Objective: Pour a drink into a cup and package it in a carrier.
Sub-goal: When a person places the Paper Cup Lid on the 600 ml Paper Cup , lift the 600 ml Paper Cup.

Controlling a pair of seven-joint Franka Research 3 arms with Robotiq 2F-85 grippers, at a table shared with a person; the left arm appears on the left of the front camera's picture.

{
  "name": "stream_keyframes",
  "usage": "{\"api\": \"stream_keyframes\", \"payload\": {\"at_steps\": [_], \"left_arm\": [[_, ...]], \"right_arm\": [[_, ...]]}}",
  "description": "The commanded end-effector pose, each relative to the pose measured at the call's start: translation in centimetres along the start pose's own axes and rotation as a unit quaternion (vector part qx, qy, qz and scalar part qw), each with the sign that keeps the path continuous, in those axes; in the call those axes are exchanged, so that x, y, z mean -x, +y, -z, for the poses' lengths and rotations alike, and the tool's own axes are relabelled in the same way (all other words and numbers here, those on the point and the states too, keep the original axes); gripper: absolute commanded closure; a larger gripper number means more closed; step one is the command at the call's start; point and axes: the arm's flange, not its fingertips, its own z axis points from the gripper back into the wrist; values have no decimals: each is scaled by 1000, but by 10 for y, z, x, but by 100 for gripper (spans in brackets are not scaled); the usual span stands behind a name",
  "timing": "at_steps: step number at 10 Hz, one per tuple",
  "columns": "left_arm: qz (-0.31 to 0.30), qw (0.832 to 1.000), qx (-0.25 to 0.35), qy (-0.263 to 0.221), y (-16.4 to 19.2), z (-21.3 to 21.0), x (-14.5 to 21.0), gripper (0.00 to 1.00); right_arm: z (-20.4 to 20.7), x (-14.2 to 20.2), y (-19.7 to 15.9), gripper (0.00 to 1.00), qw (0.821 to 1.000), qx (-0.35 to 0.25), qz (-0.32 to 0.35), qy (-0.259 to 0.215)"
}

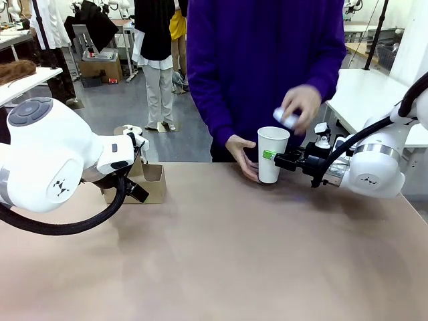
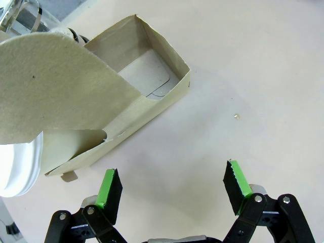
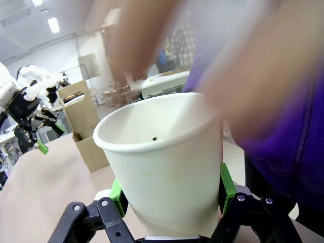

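Note:
The white paper cup [image 1: 273, 155] stands without a lid at the table's far side, and my right gripper [image 1: 273, 156] is shut on it, green pads [image 3: 226, 188] pressing both sides. Its inside [image 3: 152, 126] looks white, with one dark speck. One of the person's hands [image 1: 239, 158] rests against the cup's left side. The other hand [image 1: 302, 105] holds a small white object just above the rim. The brown cardboard carrier [image 1: 152, 184] sits at the left, with its compartment [image 2: 144, 76] unfilled. My left gripper [image 2: 172, 186] hangs open over bare table beside it. No dark drink is visible.
A clear glass edge with a metal band [image 2: 23, 14] pokes in behind the carrier. A white rounded object [image 2: 17, 169] lies against the carrier's near end. The person in purple [image 1: 267, 53] stands close at the far edge. The tan tabletop [image 1: 221, 254] stretches bare toward me.

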Motion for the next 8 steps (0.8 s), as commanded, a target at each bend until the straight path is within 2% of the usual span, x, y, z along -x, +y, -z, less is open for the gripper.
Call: {"api": "stream_keyframes", "payload": {"at_steps": [1, 8], "left_arm": [[0, 1000, 0, 0, 0, 0, 0, 0], [0, 1000, 0, 0, 0, 0, 0, 0]], "right_arm": [[0, -4, 6, 20, 1000, 2, 2, -4], [0, -4, 6, 20, 1000, 2, 2, -4]]}}
